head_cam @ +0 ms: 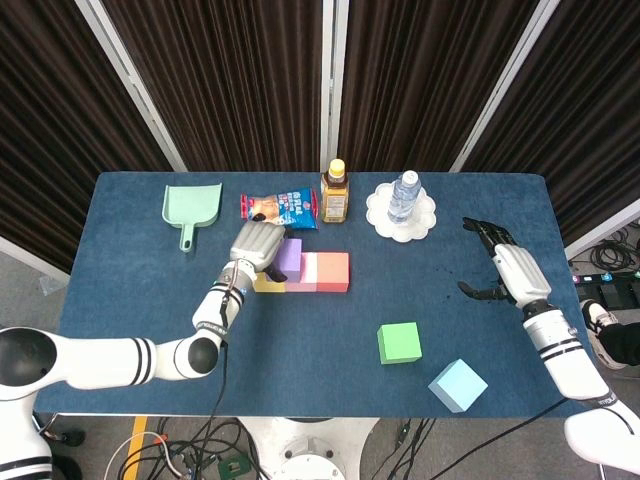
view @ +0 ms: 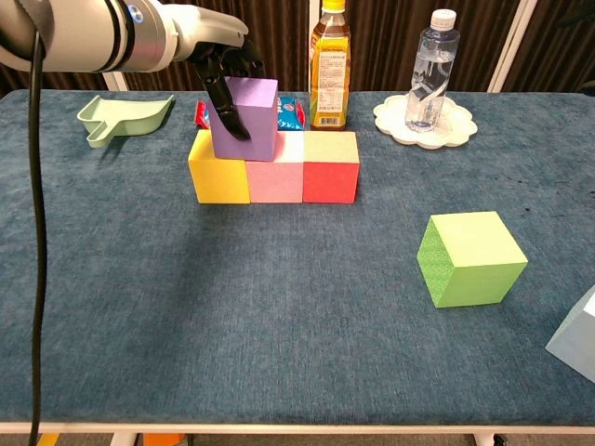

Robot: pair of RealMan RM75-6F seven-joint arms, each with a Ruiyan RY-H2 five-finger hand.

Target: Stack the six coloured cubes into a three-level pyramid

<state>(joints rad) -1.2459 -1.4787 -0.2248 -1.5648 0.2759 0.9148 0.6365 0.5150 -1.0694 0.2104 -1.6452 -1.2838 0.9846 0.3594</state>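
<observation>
Blue felt-like tabletop [view: 279, 307] carries a row of yellow cube [view: 218, 169], pink cube [view: 275, 173] and red cube [view: 330, 169]. Left hand [view: 223, 65] grasps the purple cube [view: 247, 117] atop that row. Right hand [head_cam: 503, 262] hangs released, fingers spread, near the right edge. Green cube [view: 469, 257] and light-blue cube [head_cam: 458, 385] sit apart in open room.

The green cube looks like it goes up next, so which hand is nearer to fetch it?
Probably the right hand: it is open and on the green cube's side. The left hand is holding the purple cube.
</observation>
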